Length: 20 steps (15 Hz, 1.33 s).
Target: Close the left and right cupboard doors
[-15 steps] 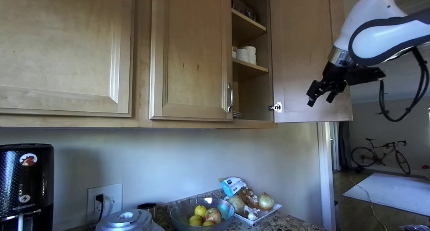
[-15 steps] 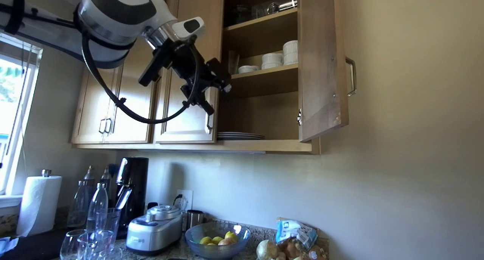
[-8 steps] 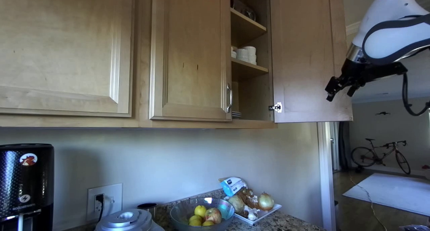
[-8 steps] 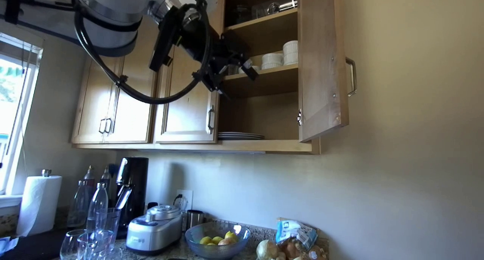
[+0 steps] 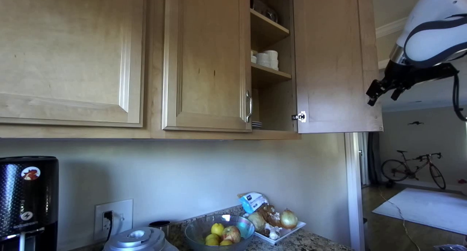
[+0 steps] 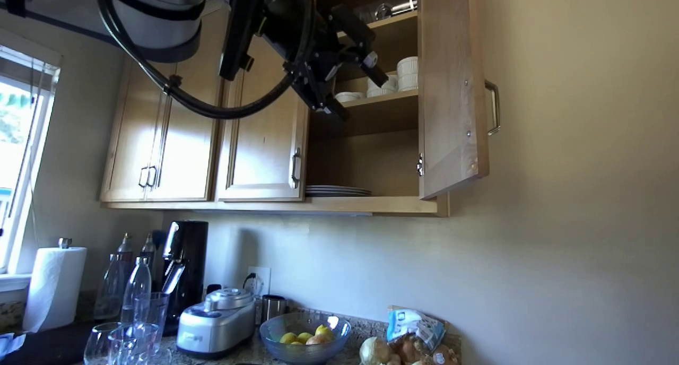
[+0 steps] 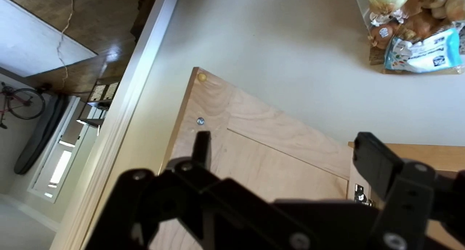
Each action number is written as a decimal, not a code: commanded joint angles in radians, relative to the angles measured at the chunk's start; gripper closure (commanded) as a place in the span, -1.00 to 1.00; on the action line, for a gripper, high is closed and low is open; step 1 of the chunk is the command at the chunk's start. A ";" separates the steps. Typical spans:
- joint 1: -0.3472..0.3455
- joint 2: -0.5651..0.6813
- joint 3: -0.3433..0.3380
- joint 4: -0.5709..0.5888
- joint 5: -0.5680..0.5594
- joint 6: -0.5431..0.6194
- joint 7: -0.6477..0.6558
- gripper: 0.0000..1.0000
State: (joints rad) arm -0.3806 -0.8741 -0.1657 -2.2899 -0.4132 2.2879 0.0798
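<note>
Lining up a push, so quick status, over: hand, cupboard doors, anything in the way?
Hand open, nothing gripped. Left door looks shut; right door swung wide open. Possible snag: hand itself may hang within that door's swing.

- Your tabletop [image 5: 312, 240] is speckled.
- On it you see a black appliance [image 6: 186, 248], with a lower silver appliance [image 6: 216, 325] just beside it.
- You have a metal cup [image 6: 274, 307] near a glass bowl [image 6: 303, 354].
- A white tray [image 5: 297, 227] lies just beside the bowl.
</note>
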 commanded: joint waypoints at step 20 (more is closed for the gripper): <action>0.109 0.256 -0.306 0.260 0.143 0.040 -0.404 -1.00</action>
State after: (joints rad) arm -0.3185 -0.6704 -0.4186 -2.1021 -0.3284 2.3334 -0.2369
